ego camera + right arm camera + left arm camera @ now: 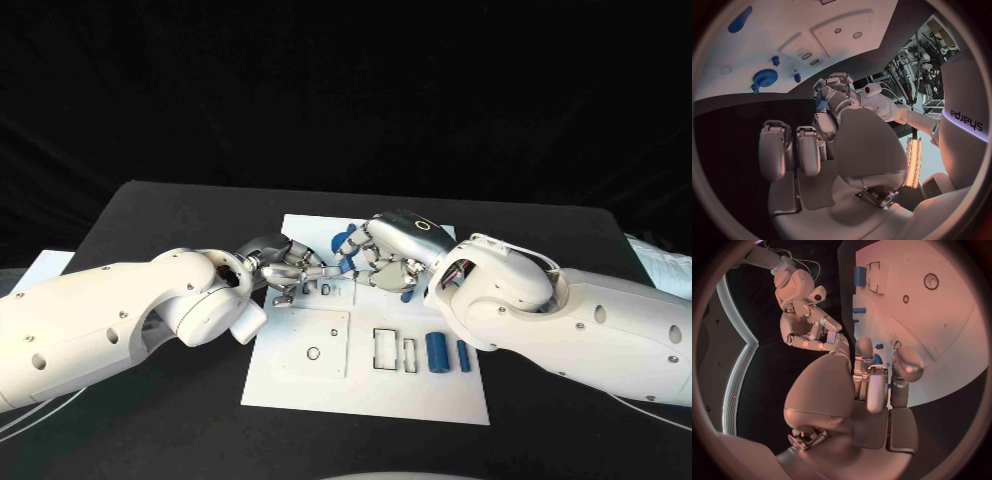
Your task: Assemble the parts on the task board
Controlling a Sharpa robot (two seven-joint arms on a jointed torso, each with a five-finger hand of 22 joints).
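White task board (310, 385) lies in the middle of the black tabletop (159, 215), with two blue cylinders (449, 354) side by side near its right edge. Both hands meet over the board's far half. Left hand (289, 270) has its fingers curled close to a small blue part (821, 101); whether it grips it I cannot tell. Right hand (387, 255) also hovers curled, its hold unclear. A blue gear (765, 78) rests on the board.

Table (173, 215): black, lying under a black backdrop.
Left sheet (41, 268): pale, sitting at the table's left edge.
Right item (661, 262): pale, lying at the table's right edge.
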